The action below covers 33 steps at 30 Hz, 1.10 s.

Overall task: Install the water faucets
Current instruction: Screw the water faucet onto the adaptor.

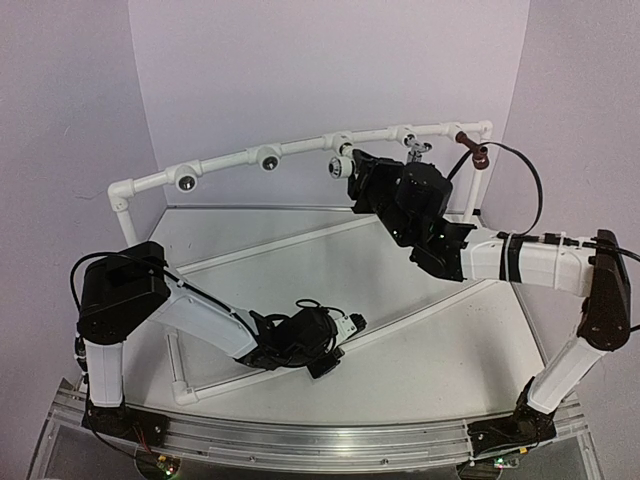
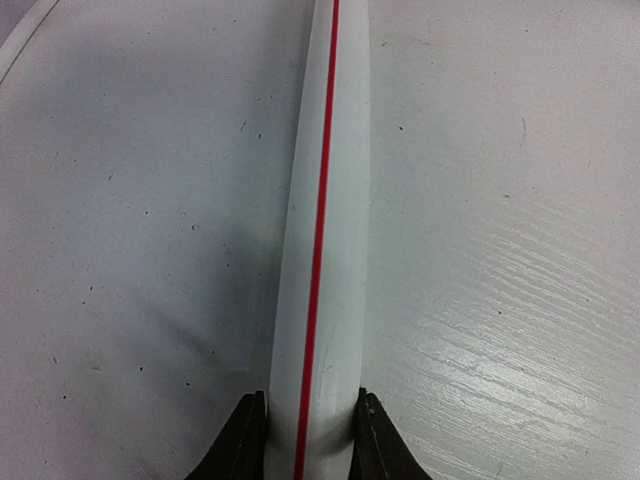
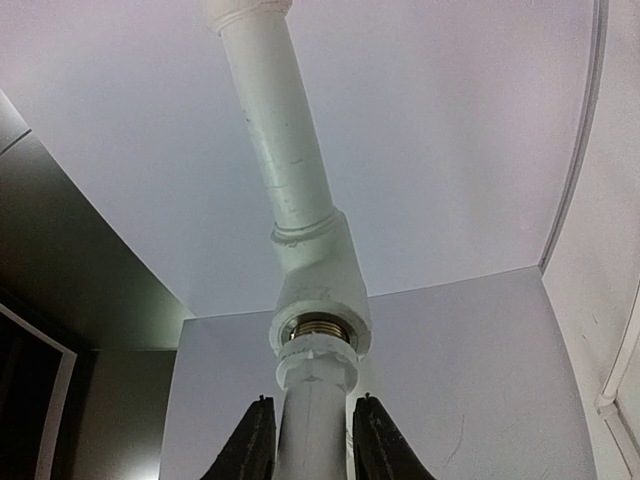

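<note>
The white plastic faucet [image 1: 341, 167] stands at a tee socket [image 3: 320, 280] of the PVC pipe frame [image 1: 230, 160]. My right gripper [image 1: 357, 168] is shut on it. In the right wrist view the fingers [image 3: 255, 440] flank the white faucet's body [image 3: 318, 365], and brass thread shows at the socket mouth. The silver faucet [image 1: 416, 149] and the dark red-brown faucet [image 1: 474, 150] sit on the frame's top bar to the right. My left gripper [image 1: 350, 325] is shut on the frame's lower white pipe with a red stripe [image 2: 325, 200]; the gripper [image 2: 310, 396] clamps it from both sides.
Two tee sockets with dark holes [image 1: 185, 181] [image 1: 268, 161] sit on the top bar to the left. The frame's base pipes [image 1: 260, 250] lie across the table. Purple walls close in behind and on both sides.
</note>
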Available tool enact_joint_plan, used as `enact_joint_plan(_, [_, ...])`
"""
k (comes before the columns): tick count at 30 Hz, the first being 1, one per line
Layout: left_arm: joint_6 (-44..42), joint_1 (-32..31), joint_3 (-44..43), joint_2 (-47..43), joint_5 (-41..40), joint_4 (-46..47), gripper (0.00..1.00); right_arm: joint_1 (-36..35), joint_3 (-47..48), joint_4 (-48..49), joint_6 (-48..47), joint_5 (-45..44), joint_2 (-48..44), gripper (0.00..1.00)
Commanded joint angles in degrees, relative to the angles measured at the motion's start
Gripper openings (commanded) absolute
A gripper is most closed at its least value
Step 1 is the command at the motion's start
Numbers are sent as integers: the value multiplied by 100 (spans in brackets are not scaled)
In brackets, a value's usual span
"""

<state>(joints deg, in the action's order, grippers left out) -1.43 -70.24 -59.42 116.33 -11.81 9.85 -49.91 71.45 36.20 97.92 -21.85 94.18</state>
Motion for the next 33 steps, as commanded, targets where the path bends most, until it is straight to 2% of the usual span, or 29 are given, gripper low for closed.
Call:
enact_joint_plan(1, [1066,-179,406,957,384,-1741,0,284,480,147,1277,-420,453,3])
enact_joint_plan(9, [1084,-189,386,959,366,-1758,0,285,268,270,927,-441,272,18])
enact_joint_plan(14, [1092,-189,386,961,369,-1758,0,273,174,300,759,-469,181,20])
enact_joint_plan(33, [1092,-183,385,961,375,-1758,0,259,166,286,503,-445,127,38])
